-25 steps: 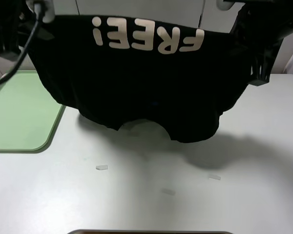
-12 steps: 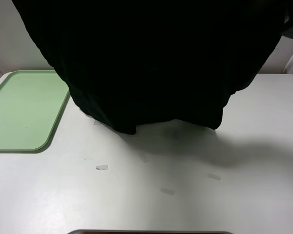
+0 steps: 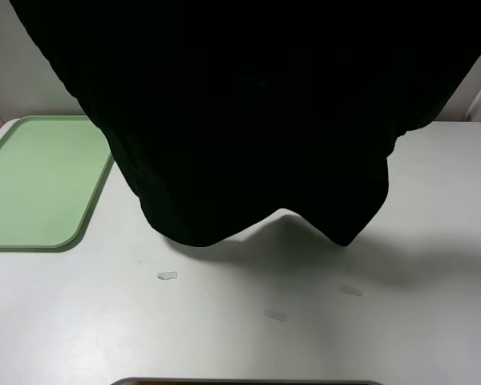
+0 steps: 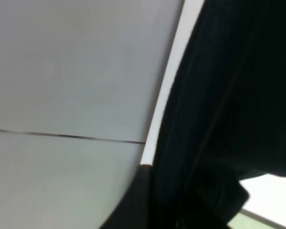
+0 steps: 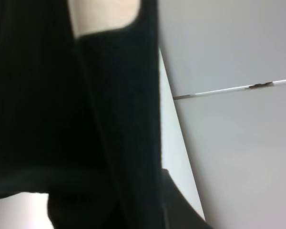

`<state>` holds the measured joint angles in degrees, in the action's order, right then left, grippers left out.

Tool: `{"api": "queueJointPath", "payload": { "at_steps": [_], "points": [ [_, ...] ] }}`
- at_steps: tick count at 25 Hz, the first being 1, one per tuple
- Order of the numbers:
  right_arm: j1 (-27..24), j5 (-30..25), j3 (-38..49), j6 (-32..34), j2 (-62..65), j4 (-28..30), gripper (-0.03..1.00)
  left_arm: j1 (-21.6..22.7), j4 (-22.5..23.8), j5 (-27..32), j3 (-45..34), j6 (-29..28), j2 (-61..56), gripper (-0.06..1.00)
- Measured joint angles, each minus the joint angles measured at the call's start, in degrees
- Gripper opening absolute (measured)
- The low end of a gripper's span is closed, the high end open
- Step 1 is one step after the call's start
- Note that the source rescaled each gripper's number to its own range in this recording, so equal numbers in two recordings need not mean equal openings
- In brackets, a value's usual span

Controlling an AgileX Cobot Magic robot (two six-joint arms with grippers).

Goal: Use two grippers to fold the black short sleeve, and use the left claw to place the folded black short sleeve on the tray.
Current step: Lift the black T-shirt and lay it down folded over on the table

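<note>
Shirt (image 3: 248,120): hangs spread in the air over the bench (image 3: 433,337), filling the top of the high view. Two low corners dangle with an arch between them. I cannot tell whether they touch the bench.
Left pincer (image 4: 133,202): only a dark edge shows beside the black cloth. It is pinching the cloth.
Right pincer (image 5: 181,207): the same, a dark shape lost against the cloth. It is pinching too.
Tray (image 3: 32,184): bare, on the bench's left side, with the shirt's left edge hanging over its far right corner.
Risk, slip: if one grip is shallow, the cloth's weight could pull that corner free and the shirt would collapse to one side.
Risk, skew: lowering unevenly would probably lay a crooked fold, and dangling corners may tuck under.
Risk, sight: the cloth blocks the high view, so alignment is hard to judge.
Bench surface: pale, smooth and shadowed under the shirt, with small paper strips (image 3: 167,275) scattered on it.
Room: plain pale wall with one thin dark seam (image 4: 62,135).
</note>
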<state>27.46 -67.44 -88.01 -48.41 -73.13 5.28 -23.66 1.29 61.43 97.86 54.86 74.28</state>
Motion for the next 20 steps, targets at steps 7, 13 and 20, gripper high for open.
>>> {"api": "queueJointPath", "payload": {
  "at_steps": [7, 13, 20],
  "points": [
    [0.0, -0.4, -0.1, 2.1, 5.3, -1.0, 0.00, -0.1, -0.2, 4.7, 0.2, 0.0, -0.6, 0.00],
    [0.0, -0.8, -0.1, 3.0, 9.4, -4.5, 0.00, -0.3, -0.2, 4.9, 0.3, 0.0, -3.1, 0.00],
    [0.0, -1.0, -0.1, 3.2, 10.7, -7.3, 0.00, -0.3, -0.2, 4.9, 0.3, -2.3, -5.5, 0.00]
  ]
}}
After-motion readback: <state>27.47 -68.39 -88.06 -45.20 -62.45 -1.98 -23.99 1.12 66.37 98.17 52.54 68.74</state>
